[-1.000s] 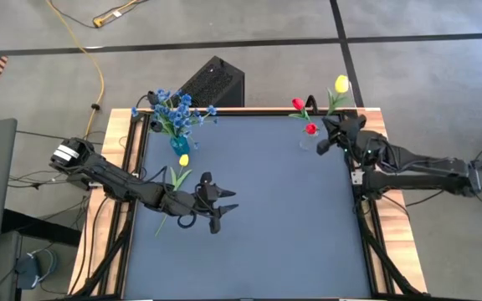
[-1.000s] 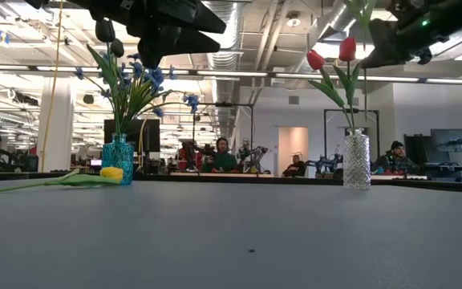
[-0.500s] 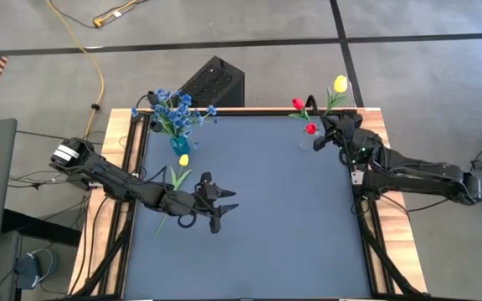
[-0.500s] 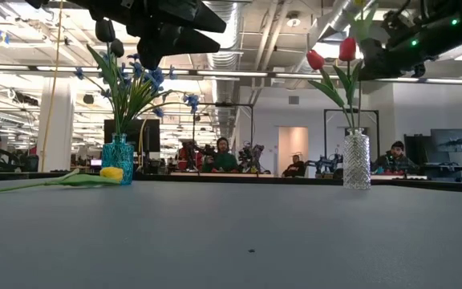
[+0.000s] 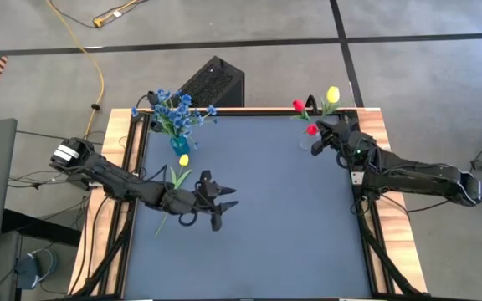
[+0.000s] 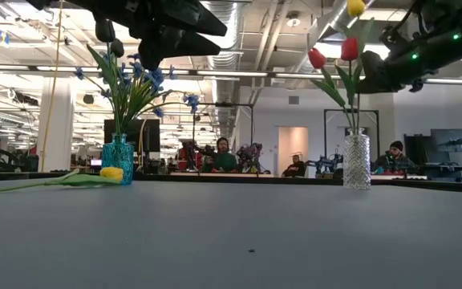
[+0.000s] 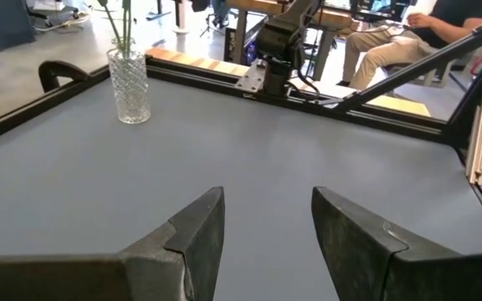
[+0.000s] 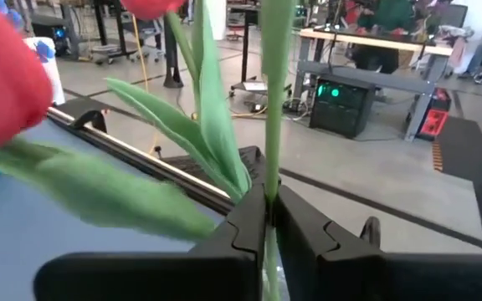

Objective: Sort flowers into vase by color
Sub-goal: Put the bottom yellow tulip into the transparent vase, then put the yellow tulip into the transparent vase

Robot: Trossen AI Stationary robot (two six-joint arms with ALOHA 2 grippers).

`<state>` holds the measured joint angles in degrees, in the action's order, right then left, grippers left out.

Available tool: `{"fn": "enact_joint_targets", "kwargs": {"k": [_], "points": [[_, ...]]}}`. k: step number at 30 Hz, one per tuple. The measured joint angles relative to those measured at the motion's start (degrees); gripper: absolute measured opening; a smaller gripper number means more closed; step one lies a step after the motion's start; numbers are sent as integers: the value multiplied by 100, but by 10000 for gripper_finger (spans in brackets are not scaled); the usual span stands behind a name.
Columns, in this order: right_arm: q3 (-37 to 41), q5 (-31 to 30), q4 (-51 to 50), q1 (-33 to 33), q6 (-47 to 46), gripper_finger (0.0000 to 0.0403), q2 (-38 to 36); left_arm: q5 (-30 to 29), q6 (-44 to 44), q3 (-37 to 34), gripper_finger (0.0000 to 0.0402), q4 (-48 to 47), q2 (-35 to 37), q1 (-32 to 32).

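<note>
Where fingers meet, stem (image 8: 268,125) pinched, base hidden.

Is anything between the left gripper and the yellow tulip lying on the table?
Nothing visible. The left gripper hovers open over bare tabletop, and the lying yellow tulip sits toward the blue vase with only clear surface between them.

Right wrist view: the red tulip (image 8: 7,79) is a blur, cut off at the edge, and the green stem (image 8: 274,100) runs out of the top, blossom unseen. Low view: both arms cut off above. Left wrist view: only stems above the clear vase (image 7: 131,86), blooms out of sight.
</note>
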<state>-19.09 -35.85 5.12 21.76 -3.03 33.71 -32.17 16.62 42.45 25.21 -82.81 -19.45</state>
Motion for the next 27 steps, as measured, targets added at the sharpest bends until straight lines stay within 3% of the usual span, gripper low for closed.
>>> {"fn": "enact_joint_targets", "kwargs": {"k": [4, 9, 18, 27], "points": [[-14, 17, -224, 0, -34, 87, 0, 27, -17, -2, 169, -3, 0, 8], [-387, 33, -1358, 0, -573, 140, 2, 72, -54, -2, 169, -4, 0, 5], [-1032, 769, -2715, 4, -1077, 231, 4, 139, -93, 0, 169, -59, 0, 5], [-1796, 1347, -4225, 4, -1419, 249, 46, 1097, 238, -2, 169, -719, -4, 1]]}}
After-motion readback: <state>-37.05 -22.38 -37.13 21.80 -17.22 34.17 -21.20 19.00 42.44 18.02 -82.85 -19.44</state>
